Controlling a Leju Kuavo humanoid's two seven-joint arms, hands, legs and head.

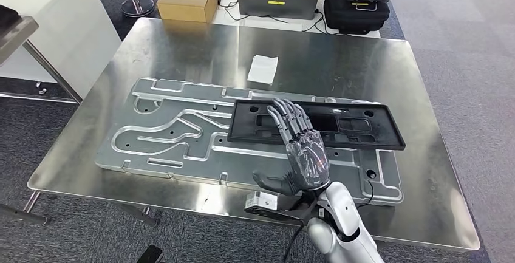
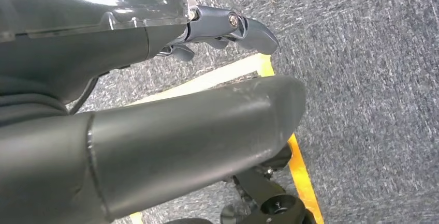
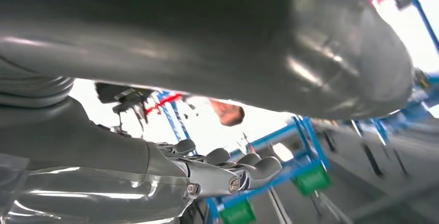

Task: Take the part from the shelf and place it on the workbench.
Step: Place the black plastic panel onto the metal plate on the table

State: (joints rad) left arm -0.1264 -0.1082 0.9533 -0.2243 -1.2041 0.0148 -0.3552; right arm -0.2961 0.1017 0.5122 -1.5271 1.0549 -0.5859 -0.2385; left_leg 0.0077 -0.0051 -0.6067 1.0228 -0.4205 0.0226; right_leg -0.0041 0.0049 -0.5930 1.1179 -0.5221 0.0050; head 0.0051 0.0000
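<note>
R hand (image 1: 306, 157) fingers (image 1: 285, 116) flat, splayed — above black part (image 1: 364, 130)

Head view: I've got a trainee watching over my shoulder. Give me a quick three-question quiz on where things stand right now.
1. True or false: the black part lies on the grey metal plate on the workbench.
2. Which hand hovers flat over the black part, fingers spread? A) left hand B) right hand
3. What small white thing lies on the workbench beyond the plate?

Key: 1 true. 2 B. 3 a white paper slip.
</note>
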